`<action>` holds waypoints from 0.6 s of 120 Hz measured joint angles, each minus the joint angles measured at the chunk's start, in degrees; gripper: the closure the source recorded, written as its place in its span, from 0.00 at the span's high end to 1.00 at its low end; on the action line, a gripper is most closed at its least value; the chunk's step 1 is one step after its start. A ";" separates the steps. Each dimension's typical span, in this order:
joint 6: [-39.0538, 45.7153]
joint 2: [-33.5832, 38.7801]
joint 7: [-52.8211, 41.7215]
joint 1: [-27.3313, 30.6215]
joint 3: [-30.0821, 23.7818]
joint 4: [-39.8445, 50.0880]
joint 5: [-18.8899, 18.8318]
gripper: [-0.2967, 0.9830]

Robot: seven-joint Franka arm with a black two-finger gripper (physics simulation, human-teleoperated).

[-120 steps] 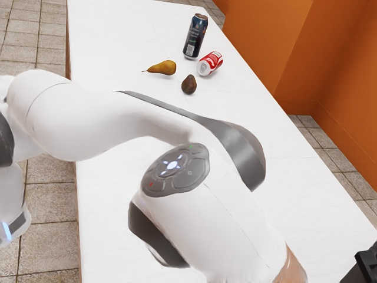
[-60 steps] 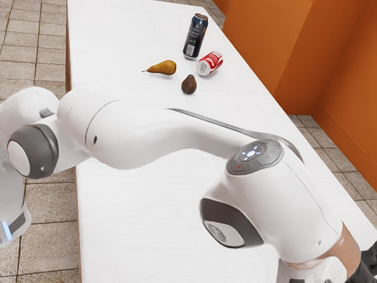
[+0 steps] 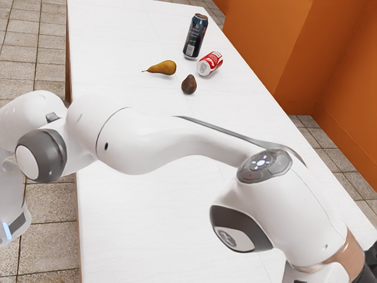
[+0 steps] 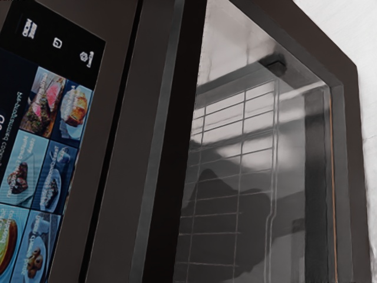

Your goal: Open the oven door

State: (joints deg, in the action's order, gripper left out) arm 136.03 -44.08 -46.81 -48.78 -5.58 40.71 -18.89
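Observation:
At the exterior view's lower right edge, a black part of my gripper (image 3: 371, 264) shows past the arm's copper-coloured wrist, its fingertips cut off by the frame. The dark oven door (image 4: 158, 141) is close before my hand in the wrist view, with a glass window (image 4: 235, 206) through which wire rack lines appear. Beside it runs the oven's control panel (image 4: 35, 147), bearing a lit screen with food pictures. A dark seam separates panel and door. Whether the door stands ajar, I cannot tell.
On the white table (image 3: 141, 224) a dark can (image 3: 195, 38), a red can (image 3: 210, 63), a yellow-brown pear (image 3: 162, 68) and a dark brown fruit (image 3: 188, 84) lie or stand toward the back. An orange wall (image 3: 265, 47) rises behind the table's far edge.
Over the last second the arm has swung and extended toward the exterior view's right, its wrist link turning as well. During the last half second it shifted only slightly farther. The cans and fruit stayed put.

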 joint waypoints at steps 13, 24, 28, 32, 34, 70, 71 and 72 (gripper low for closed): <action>-1.00 -0.07 -0.26 0.07 -0.03 0.01 0.10 0.77; -1.54 -0.34 -0.37 0.61 -0.06 -0.01 0.13 0.77; -1.66 -0.43 -0.40 0.82 -0.09 -0.02 0.14 0.77; -1.74 -0.64 -0.44 0.93 -0.11 -0.05 0.15 0.77; -1.77 -0.73 -0.45 0.97 -0.11 -0.06 0.15 0.77; -2.38 -1.07 -0.69 1.61 -0.58 -0.01 0.34 0.77; -2.47 -1.04 -0.69 1.61 -0.63 0.00 0.38 0.77; -2.55 -1.02 -0.69 1.60 -0.67 0.00 0.41 0.77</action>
State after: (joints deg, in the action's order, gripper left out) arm 133.48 -45.10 -47.50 -47.17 -6.25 40.71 -18.48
